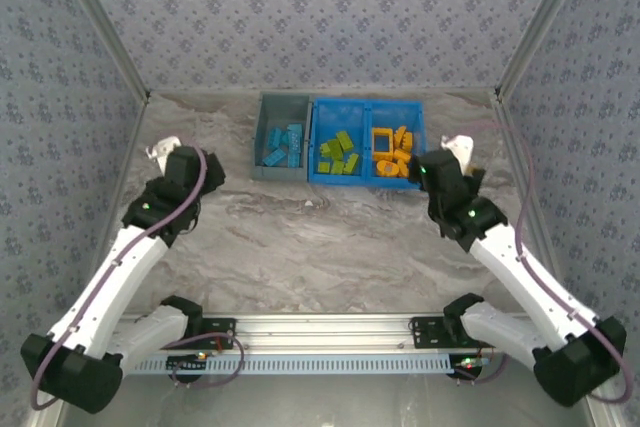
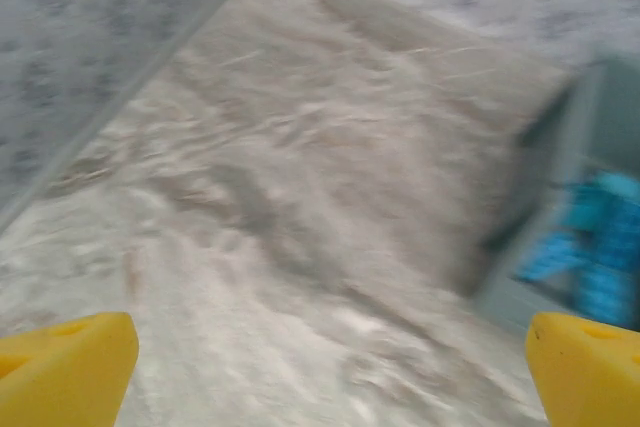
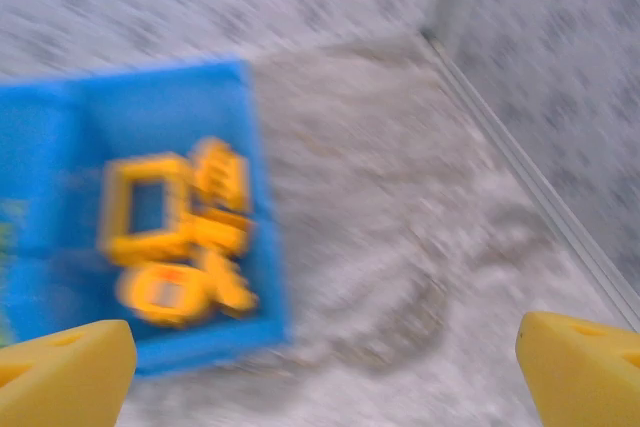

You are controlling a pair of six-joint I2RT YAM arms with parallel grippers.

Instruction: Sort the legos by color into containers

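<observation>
The left gripper (image 1: 160, 151) and right gripper (image 1: 458, 147), both wide open and empty, flanked the grey bin (image 1: 278, 174) and blue bin (image 1: 340, 181) of colour-sorted legos (image 1: 283, 144); any retreat likely needed to stay clear of the rims.

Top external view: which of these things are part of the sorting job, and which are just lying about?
Part of the job: blue legos in the grey bin; lime green legos and orange-yellow legos in the blue bin's two compartments; left gripper and right gripper, both open.
Just there: marbled table, patterned walls, metal rail.
</observation>
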